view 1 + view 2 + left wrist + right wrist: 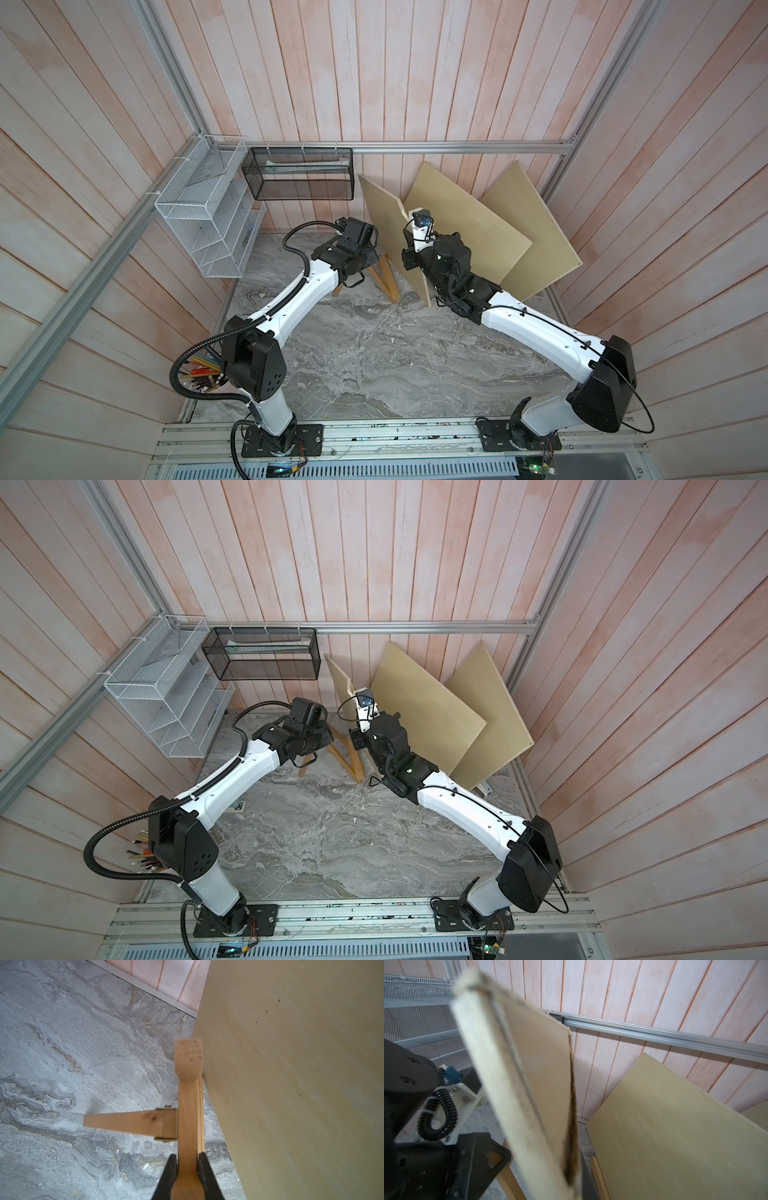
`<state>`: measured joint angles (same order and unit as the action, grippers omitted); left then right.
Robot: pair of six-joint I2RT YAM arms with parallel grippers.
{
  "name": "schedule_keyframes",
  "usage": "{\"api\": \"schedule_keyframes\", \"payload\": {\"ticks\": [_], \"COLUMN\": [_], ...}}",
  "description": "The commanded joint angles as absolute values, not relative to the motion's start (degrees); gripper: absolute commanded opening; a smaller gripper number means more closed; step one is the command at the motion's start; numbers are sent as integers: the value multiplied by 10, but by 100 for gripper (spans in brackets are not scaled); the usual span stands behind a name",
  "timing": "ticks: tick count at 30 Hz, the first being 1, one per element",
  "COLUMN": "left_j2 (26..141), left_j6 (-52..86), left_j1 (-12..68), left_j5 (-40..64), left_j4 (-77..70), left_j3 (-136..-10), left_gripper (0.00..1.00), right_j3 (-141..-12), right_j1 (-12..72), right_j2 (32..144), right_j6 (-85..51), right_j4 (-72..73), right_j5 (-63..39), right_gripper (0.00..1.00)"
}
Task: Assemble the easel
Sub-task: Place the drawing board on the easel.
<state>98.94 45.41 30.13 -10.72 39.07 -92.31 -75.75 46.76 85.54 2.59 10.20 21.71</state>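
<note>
Near the tabletop's point(374, 353) far edge, the left end effector point(188, 1164) gripped the standing easel point(190, 1105) by its post, the right end effector point(411, 259) pinched a panel point(386, 216) upright just beside it, so next probably meant setting it squarely onto the easel.

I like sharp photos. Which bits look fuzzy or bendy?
In the left wrist view the rounded tip of the light wooden easel is fuzzy, while the grey marble tabletop is sharp. In the right wrist view the thin pale plywood board, near the lens, is smeared along its edge. In both top views the pink wall planks fan outward, a wide-lens bend.
</note>
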Motion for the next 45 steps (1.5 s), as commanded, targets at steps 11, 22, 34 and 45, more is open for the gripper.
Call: {"api": "schedule_keyframes", "payload": {"ticks": [11, 22, 34, 45], "left_j2": [995, 1021, 1001, 995], "left_j6": [469, 473, 529, 575], "left_j1": [324, 324, 324, 325], "left_j5": [-57, -68, -97, -103], "left_j4": [439, 431, 365, 332], "left_j3": [-916, -954, -922, -905], "left_gripper": [0, 0, 0, 0], "right_j3": [-878, -907, -759, -506], "right_j1": [462, 462, 486, 562], "right_j2": [884, 877, 797, 715], "right_j6": [18, -10, -55, -10], "right_j4": [222, 172, 160, 215], "right_j5": [176, 165, 179, 237], "right_gripper": [0, 0, 0, 0]}}
